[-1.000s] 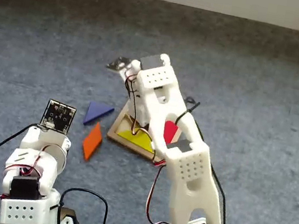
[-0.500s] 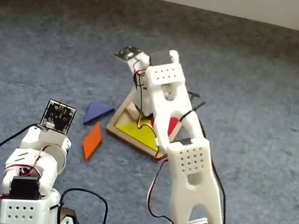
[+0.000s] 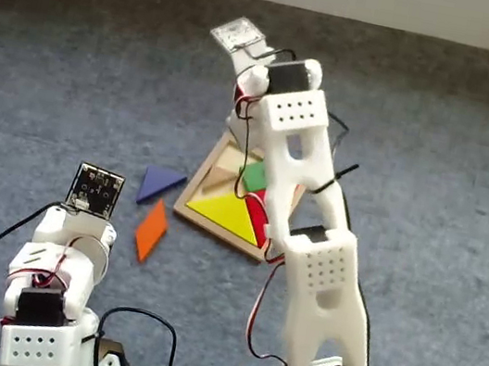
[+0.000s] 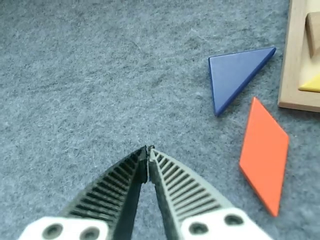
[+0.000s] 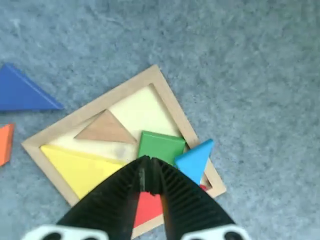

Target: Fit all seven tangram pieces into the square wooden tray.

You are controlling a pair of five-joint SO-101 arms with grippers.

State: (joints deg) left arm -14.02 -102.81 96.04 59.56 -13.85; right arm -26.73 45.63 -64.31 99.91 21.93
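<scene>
The right end effector [image 5: 149, 159] is seen shut and empty over the wooden tray [image 5: 90, 110], with its tips by the green square [image 5: 161, 146]. A light blue triangle [image 5: 194, 159] is laid across the tray's rim. The left end effector [image 4: 148, 148] is closed on nothing above the carpet [image 4: 75, 75]. The dark blue triangle [image 4: 232, 75] and orange parallelogram [image 4: 264, 152] are found nearby, outside the tray.

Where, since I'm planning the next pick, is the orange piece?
In the high view the orange piece lies flat on the carpet, outside and left of the tray, just below the blue triangle.
</scene>
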